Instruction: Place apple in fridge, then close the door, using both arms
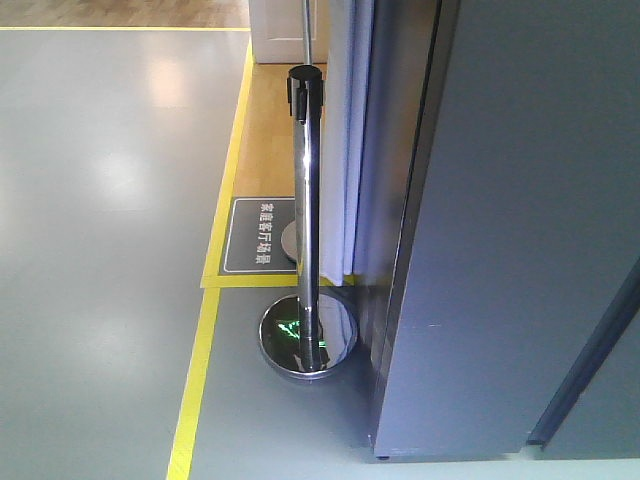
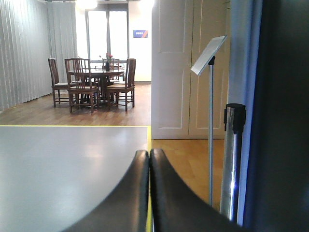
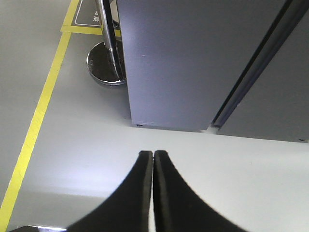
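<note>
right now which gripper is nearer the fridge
Right, as far as these views show. The right gripper points at the fridge base; the left gripper faces past its edge, toward the room.

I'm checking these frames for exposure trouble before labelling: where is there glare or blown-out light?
Left wrist view: the far windows are blown out white, and the floor carries a soft sheen. Front view: the chrome stanchion post shows bright streaks, its base a green reflection. Right wrist view: even light, a pale floor patch.
</note>
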### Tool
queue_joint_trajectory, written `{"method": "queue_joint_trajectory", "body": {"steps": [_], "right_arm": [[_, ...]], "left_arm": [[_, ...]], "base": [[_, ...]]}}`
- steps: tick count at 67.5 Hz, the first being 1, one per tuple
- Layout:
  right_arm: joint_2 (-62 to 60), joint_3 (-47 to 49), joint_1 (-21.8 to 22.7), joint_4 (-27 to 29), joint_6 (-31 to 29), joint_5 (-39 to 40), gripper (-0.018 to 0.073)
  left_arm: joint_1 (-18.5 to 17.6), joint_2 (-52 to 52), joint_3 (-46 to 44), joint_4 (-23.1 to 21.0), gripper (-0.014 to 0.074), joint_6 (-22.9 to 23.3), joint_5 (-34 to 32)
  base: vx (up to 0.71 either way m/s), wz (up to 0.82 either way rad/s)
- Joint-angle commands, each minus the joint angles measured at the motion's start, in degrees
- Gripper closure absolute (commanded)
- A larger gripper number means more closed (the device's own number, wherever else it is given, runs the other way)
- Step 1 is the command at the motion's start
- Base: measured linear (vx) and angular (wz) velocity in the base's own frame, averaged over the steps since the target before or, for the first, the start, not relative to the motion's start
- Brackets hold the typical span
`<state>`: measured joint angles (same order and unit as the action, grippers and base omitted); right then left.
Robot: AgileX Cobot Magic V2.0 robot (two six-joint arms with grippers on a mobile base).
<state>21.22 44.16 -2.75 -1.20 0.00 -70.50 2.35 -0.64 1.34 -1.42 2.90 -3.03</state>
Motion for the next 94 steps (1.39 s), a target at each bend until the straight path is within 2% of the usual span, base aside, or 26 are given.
{"method": "queue_joint_trajectory", "body": {"steps": [1,22,30,38,48,59,82,94], "right_arm": [[0.78,1.45,-0.13,-0.43,0.0,2.96,0.0561],[0.51,1.45,-0.13,-0.6,0.0,3.02,0.0561],[-1.75,1.24,0.91,-1.95,0.0,5.68,0.0561],[-5.31,-2.16,1.57,-1.78,-1.67,14.57,0.0561],[-10.02,-11.66,1.57,-0.91,-5.64,26.46,0.0561],[-14.38,-21.14,1.57,2.17,-5.58,37.38,0.0561],[-21.62,-37.01,1.57,2.78,-5.58,54.64,0.0561],[-22.45,-45.57,1.57,6.62,-5.47,66.11,0.0561]], "left_arm": [[0.05,-0.88,1.71,-0.29,0.0602,0.6,-4.24],[0.05,-0.88,1.71,-0.29,0.0602,0.6,-4.24],[0.05,-0.88,1.71,-0.29,0.0602,0.6,-4.24],[0.05,-0.88,1.71,-0.29,0.0602,0.6,-4.24],[0.05,-0.88,1.71,-0.29,0.0602,0.6,-4.24],[0.05,-0.88,1.71,-0.29,0.0602,0.6,-4.24],[0.05,-0.88,1.71,-0.29,0.0602,0.6,-4.24],[0.05,-0.88,1.71,-0.29,0.0602,0.6,-4.24]], "base": [[0.0,0.0],[0.0,0.0],[0.0,0.0],[0.0,0.0],[0.0,0.0],[0.0,0.0],[0.0,0.0],[0.0,0.0]]}}
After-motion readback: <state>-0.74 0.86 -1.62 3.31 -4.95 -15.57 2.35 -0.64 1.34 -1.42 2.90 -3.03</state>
